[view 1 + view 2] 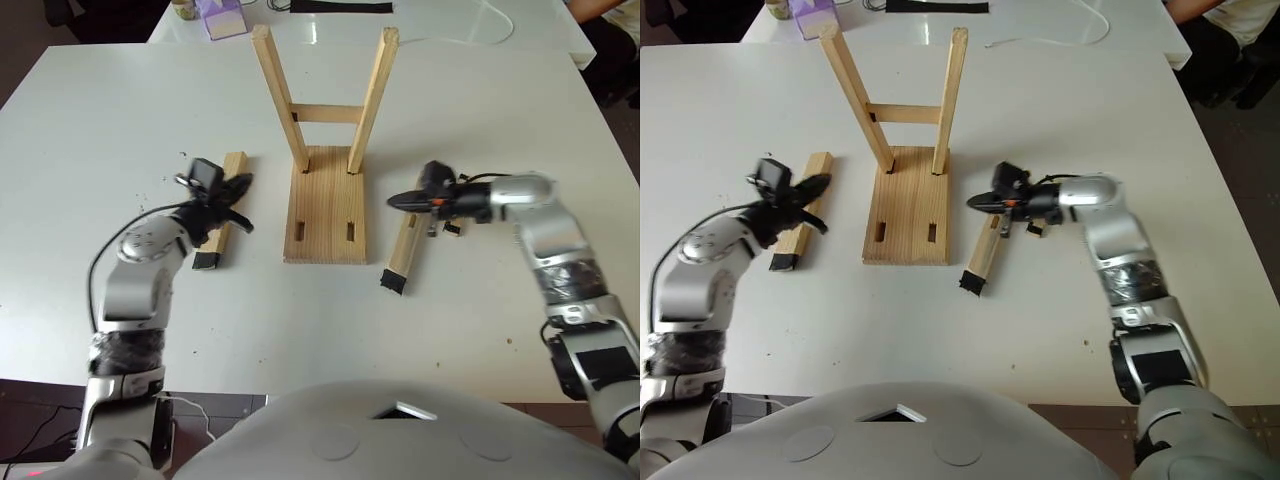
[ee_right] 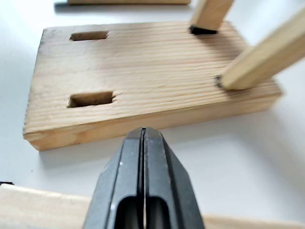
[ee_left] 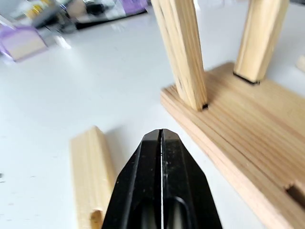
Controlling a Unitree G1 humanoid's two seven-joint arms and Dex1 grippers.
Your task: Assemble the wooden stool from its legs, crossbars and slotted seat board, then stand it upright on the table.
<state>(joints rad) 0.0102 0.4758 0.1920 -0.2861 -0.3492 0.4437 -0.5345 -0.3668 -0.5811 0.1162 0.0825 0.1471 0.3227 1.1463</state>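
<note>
Two upright legs (image 1: pixel 281 100) stand in the seat board (image 1: pixel 325 215), loose legs (image 1: pixel 400 262) flanking it.

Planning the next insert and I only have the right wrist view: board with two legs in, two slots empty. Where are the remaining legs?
Observer: One loose leg lies flat just right of the seat board, with the right end effector near its far end.
Operator: And the other?
Observer: A second loose leg lies flat on the left side of the board, roughly parallel to it.
Operator: What's the left arm doing?
Observer: The left end effector is at that second leg, shut and holding nothing.
</note>
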